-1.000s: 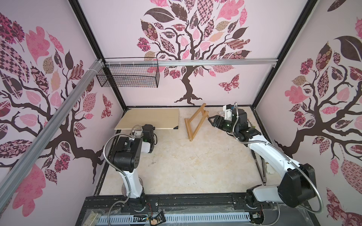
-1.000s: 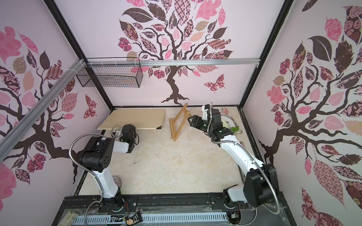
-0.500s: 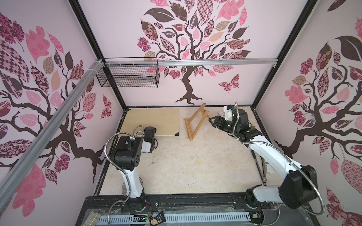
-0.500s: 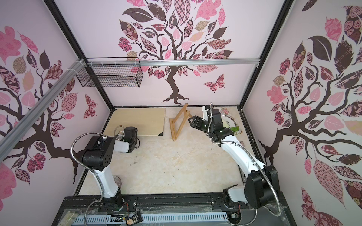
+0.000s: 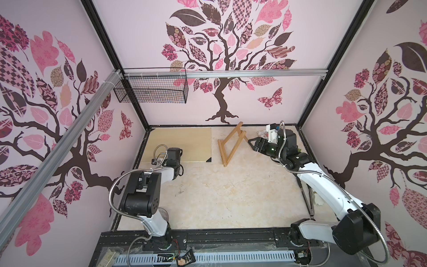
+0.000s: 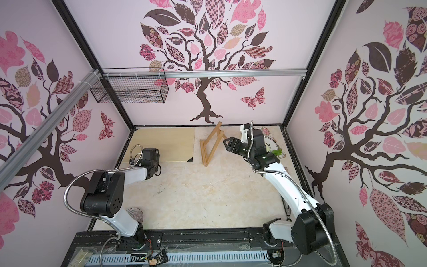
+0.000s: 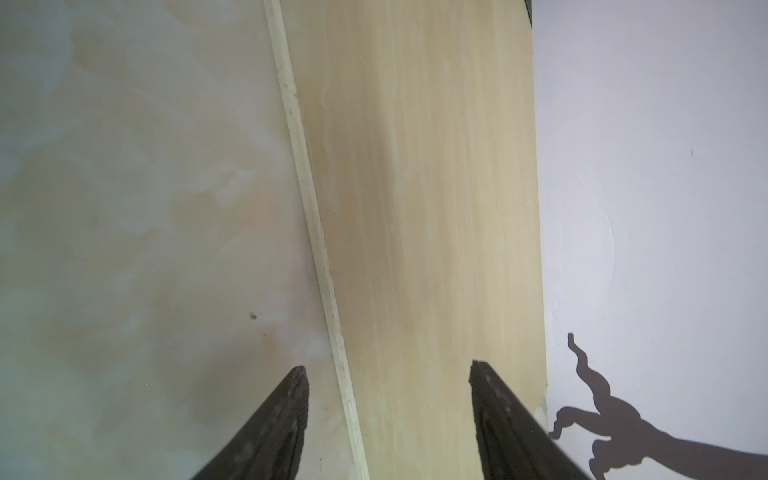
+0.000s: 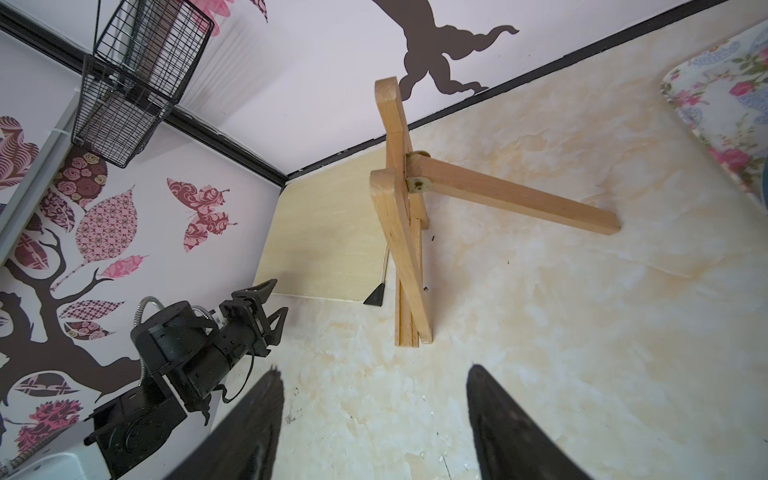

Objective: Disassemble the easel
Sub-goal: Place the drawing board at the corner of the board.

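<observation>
**Status: easel standing, not held by either claw**

Viewing remotely, both top views plus both wrist cams.

1. Easel: small wood A-frame, upright on the desk near the far wall, approx. mid-width. Rear leg is swung out on its hinge toward the right arm's side, foot on the desk. Ledge slats at the bottom of the front frame, on the desk. Nothing touches it.

2. Right claw: fingers spread, nothing btwn them. It points at the easel from the hinged-leg side. Close to it but clearly apart; a gap shows in a top view.

3. Left claw: fingers spread, gripping nothing. It sits low over the near edge of the flat board, one finger over the desk and the other over the board. Can't confirm contact w/ the board. The right wrist cam also shows it parted.

4. Board: lies flat in the far left corner of the desk. Its black corner cap is just beside the easel's front foot, not touching as far as I can tell.

5. Other: wire basket hangs on the rail above the board. Floral tray lies on the desk behind the right wrist, partly hidden.
</observation>
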`<state>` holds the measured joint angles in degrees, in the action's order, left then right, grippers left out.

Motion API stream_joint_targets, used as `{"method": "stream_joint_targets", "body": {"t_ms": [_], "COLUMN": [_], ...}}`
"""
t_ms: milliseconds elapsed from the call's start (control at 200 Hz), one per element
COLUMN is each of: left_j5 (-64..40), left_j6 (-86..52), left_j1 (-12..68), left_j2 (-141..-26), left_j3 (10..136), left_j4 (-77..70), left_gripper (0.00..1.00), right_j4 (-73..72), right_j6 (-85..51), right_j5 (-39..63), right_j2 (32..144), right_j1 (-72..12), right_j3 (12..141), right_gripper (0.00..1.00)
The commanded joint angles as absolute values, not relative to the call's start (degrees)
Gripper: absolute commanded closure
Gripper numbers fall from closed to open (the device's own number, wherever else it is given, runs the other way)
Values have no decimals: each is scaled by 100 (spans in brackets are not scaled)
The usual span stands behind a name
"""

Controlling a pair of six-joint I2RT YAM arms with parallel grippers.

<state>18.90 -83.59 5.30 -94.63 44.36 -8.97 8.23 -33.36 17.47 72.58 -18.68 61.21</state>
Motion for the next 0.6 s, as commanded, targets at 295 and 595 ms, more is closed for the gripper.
{"method": "stream_joint_targets", "body": {"t_ms": [295, 595], "left_j5": [1424, 683], "left_j6": [-7029, -5542], "left_j1": [813, 1724], "left_j2": [-7181, -7228], "left_j3": [3793, 4288], "left_j4": [-33, -372], "left_gripper": [36, 38], "right_j4": [1007, 923], "right_j6": [-3424, -3464], "right_j5": [1609, 1588], "right_j2": [6496, 6835], "right_j1": [-1881, -2114], "right_j3": [5587, 5832], "right_gripper": [28, 29]}}
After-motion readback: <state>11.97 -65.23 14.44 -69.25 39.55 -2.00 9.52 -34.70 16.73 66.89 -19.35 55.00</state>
